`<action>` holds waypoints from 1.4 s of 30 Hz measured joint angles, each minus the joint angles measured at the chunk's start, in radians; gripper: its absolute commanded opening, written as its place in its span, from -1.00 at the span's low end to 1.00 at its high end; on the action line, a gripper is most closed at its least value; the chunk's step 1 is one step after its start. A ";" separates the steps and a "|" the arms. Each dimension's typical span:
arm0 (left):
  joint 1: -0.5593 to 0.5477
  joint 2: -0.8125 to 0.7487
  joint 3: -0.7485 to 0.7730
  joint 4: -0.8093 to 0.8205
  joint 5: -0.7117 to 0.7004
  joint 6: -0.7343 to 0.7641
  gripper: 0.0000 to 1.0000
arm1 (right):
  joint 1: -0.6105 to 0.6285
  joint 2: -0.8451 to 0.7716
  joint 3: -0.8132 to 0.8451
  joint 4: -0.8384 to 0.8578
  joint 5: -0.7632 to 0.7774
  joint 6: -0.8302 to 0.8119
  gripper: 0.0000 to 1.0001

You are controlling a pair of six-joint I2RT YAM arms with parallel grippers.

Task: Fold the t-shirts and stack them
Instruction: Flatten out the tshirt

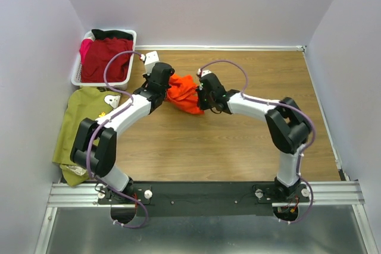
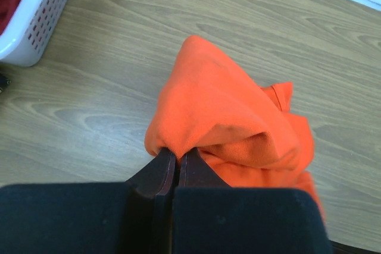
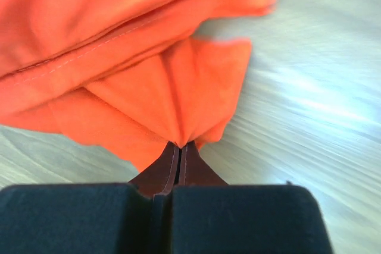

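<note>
Left gripper (image 2: 172, 160): mine, clamped tight on a bunched edge of the orange t-shirt (image 2: 220, 105). Right gripper (image 3: 179, 150): pinched shut on another fold of it. Shirt crumpled between the two, mid-table (image 1: 238, 141). Count: orange t-shirt 1; dark red t-shirt (image 1: 107, 57) 1, in the white basket (image 1: 76, 78) (1), far left; olive green t-shirt (image 1: 80, 117) 1, just beside the basket, print (image 1: 111, 100) too small to read

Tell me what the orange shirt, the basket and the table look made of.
Orange shirt: soft matte knit cloth, likely cotton; it bunches in folds and shows a stitched seam. Basket: white, slightly glossy plastic, with moulded slots. Table: wood grain, perhaps laminate; smooth, faint sheen.
</note>
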 measured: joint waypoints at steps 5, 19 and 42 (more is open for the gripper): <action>0.003 -0.066 0.009 -0.023 0.003 0.003 -1.00 | 0.000 -0.195 -0.016 -0.048 0.162 -0.016 -0.99; -0.008 -0.320 -0.022 0.129 0.130 0.067 0.30 | 0.007 -0.484 0.139 -0.078 0.465 -0.144 -0.99; -0.288 -0.056 -0.150 0.223 0.253 0.227 0.28 | -0.121 -0.323 0.290 -0.122 0.627 -0.159 -0.99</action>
